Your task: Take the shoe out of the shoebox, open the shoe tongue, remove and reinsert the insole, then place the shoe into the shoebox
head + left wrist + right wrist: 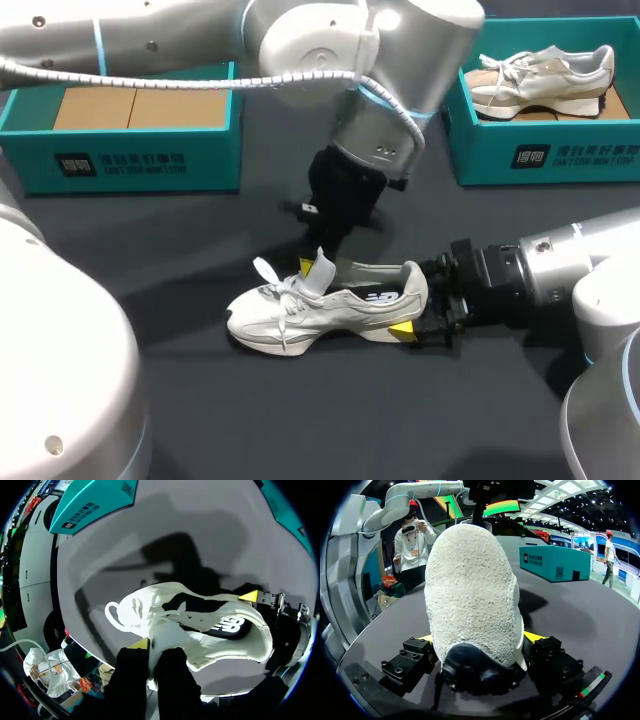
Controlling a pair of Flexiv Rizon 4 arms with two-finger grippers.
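Observation:
A white shoe (320, 305) stands on the dark table (200, 400), toe toward my left arm's side. My left gripper (312, 265) comes down from above and is shut on the shoe's raised tongue (165, 630); in the left wrist view the white tongue is pinched in the left gripper (157, 652). My right gripper (415, 305) reaches in low from the right and holds the heel from both sides. The heel (470, 595) fills the right gripper (480, 640) in the right wrist view. The dark insole (210, 615) shows inside the shoe.
A teal shoebox (130, 150) with a cardboard bottom stands at the back left. A second teal shoebox (540, 155) at the back right holds another pale shoe (540, 80).

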